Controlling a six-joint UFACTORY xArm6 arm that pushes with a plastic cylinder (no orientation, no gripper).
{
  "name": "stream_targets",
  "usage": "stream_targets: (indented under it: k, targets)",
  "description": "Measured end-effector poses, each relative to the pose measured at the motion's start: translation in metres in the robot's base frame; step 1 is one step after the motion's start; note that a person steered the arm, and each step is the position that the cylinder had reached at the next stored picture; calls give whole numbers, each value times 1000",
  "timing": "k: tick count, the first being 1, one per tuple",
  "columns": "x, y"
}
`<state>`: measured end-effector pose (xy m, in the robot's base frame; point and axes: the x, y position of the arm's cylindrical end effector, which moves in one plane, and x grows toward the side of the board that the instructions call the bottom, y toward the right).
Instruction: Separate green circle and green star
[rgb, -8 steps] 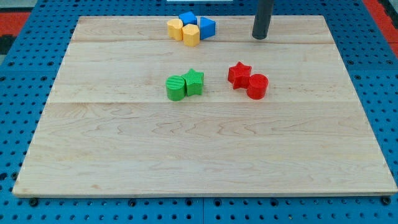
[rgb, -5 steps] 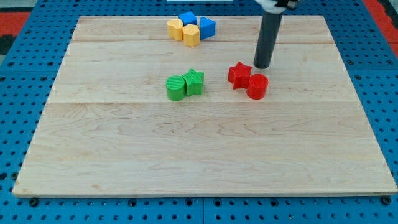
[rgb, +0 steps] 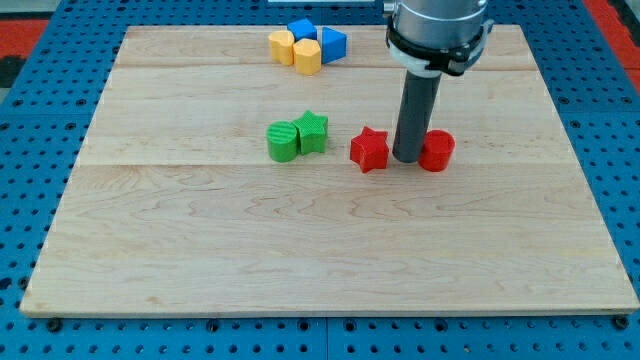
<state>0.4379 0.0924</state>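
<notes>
The green circle (rgb: 283, 142) and the green star (rgb: 312, 132) sit touching each other near the board's middle, circle on the view's left. My tip (rgb: 407, 158) stands to their right, between the red star (rgb: 370, 150) and the red circle (rgb: 436, 151), close to both. The rod rises from there to the arm at the view's top.
Two yellow blocks (rgb: 296, 50) and two blue blocks (rgb: 320, 39) cluster at the top edge of the wooden board (rgb: 300, 260). Blue pegboard surrounds the board.
My tip came down from the view's top right to between the two red blocks. The red star slid left and the red circle slid right, so they are apart. The green blocks have not moved.
</notes>
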Motion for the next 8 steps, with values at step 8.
stream_targets:
  k: [8]
  targets:
    - [-36,-184]
